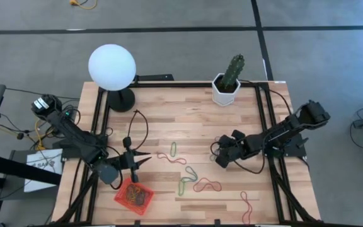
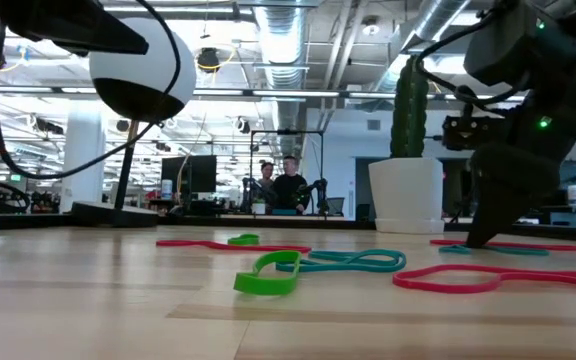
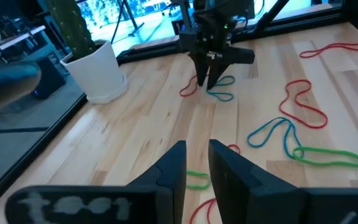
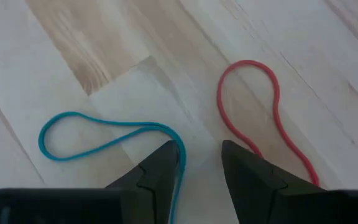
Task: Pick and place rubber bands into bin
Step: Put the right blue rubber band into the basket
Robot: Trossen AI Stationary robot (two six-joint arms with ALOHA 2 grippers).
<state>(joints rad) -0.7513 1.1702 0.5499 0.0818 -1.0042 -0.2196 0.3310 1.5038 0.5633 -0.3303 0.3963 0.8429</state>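
Pale wood table [image 1: 232, 129], perhaps office beyond.

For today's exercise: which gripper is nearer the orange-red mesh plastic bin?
Left. The left gripper hovers just beside the bin; the right gripper is across the table.

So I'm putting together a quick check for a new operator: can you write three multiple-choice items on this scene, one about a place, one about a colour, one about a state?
1. Where is the bin?
A. table's left front corner, by the left hand
B. beside the cactus pot
C. under the right hand

2. What colours are the two rubber bands at the right hand?
A. green and tan
B. blue and red
C. both red

3. How does the right hand stand?
A. shut on a band
B. open, low over the table
C. raised high, empty

Key: 1 A, the high view shows it near the left hand; 2 B, the blue band and red band flank its tips; 3 B, a gap shows between its fingers.
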